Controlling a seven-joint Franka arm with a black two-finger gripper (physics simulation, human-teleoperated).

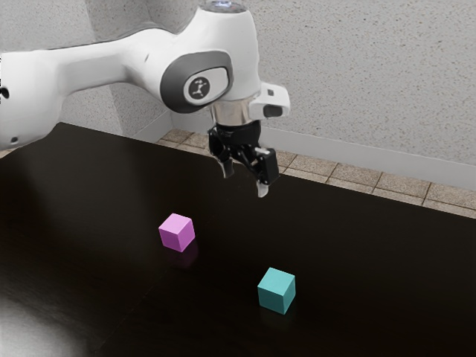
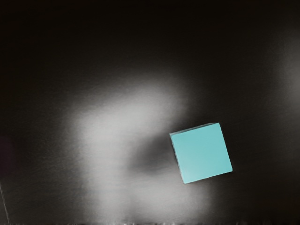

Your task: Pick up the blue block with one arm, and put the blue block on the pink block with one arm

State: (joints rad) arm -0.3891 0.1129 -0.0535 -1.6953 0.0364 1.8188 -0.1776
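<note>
The blue block is a teal cube resting on the dark table, toward the exterior view's lower middle. The pink block sits on the table to its left and a little farther back, apart from it. My gripper hangs in the air well above the table, behind both blocks, its two fingers spread apart with nothing between them. In the wrist view the blue block lies flat on the table below my hand, turned slightly askew.
The dark glossy table stretches wide around both blocks. Behind it runs a tiled floor strip and a grey wall. My white arm reaches in from the exterior view's left.
</note>
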